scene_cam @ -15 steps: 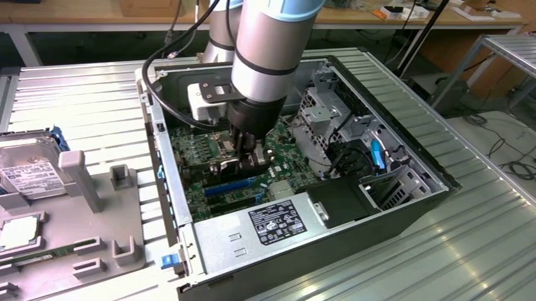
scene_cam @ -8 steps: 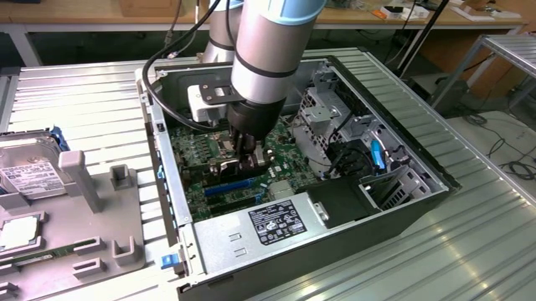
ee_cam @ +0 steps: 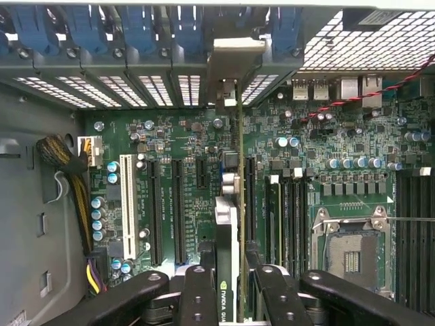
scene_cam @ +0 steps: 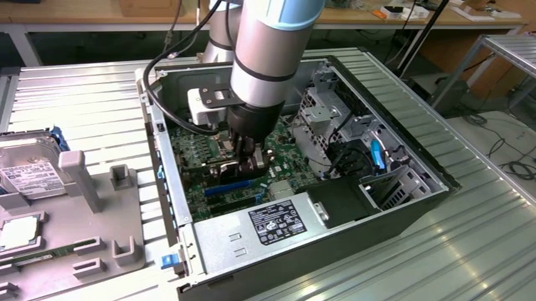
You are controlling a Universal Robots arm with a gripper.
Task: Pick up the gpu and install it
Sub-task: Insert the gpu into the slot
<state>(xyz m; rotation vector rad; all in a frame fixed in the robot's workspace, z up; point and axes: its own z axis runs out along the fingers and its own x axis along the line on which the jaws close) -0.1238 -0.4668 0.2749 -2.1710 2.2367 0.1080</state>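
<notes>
A: What stands on the bench [scene_cam: 486, 241]?
B: An open computer case [scene_cam: 377, 251], motherboard [ee_cam: 177, 136] exposed, a silver power supply [scene_cam: 277, 229] at its near end.
A: And on the exterior view's left?
B: A grey holder [scene_cam: 84, 207], a hard drive [scene_cam: 24, 169] at its far end, a memory stick [scene_cam: 37, 255] nearer.
A: On the board?
B: An empty processor socket [ee_cam: 350, 255] and a white slot [ee_cam: 126, 204].

The arm [scene_cam: 268, 44] reaches steeply down, its wrist [scene_cam: 251, 119] near vertical. The gripper [ee_cam: 234, 282] has both fingers [ee_cam: 198, 292] apparently clamped on the gpu [ee_cam: 227, 231] between them.
</notes>
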